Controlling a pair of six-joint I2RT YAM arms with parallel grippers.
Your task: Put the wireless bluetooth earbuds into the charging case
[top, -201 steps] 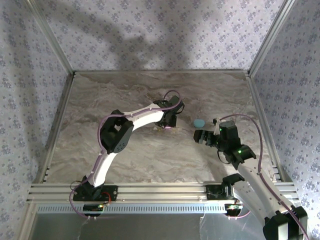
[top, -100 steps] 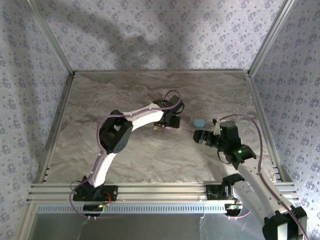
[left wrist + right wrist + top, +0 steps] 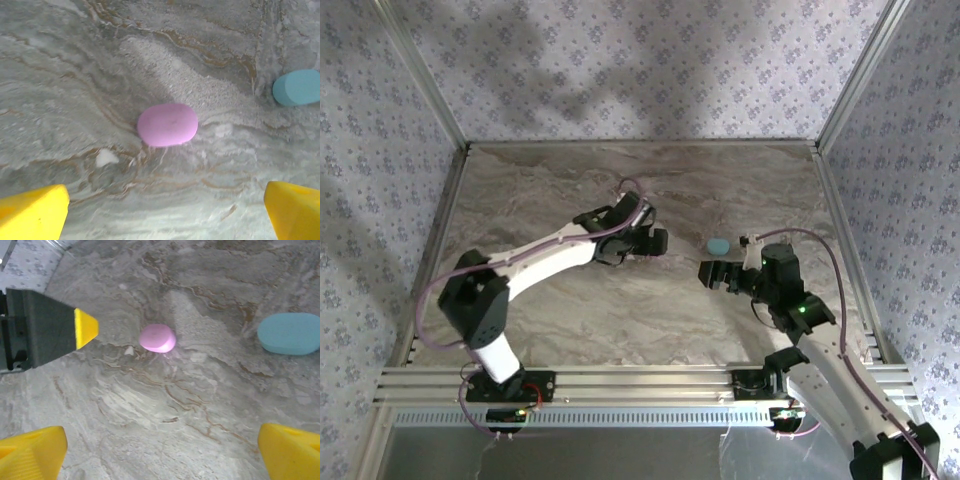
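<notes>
Both hands are spread and empty. My left hand [image 3: 165,215] hangs over the shut pink case [image 3: 167,124] on the desk [image 3: 75,75], with the teal case [image 3: 298,87] at its two o'clock; my right hand [image 3: 162,450] faces both. I cannot tell where the earbuds are, though they are probably inside. Next I'd check a lid. I read no writing anywhere.

The table [image 3: 75,75] has a grey-veined, marble-look surface with a dull, faintly grainy face, the pink case [image 3: 167,125] and teal case [image 3: 298,87] look like smooth satin plastic, the fingertips [image 3: 35,212] matt yellow plastic, and the frame [image 3: 640,385] ribbed bare metal.
</notes>
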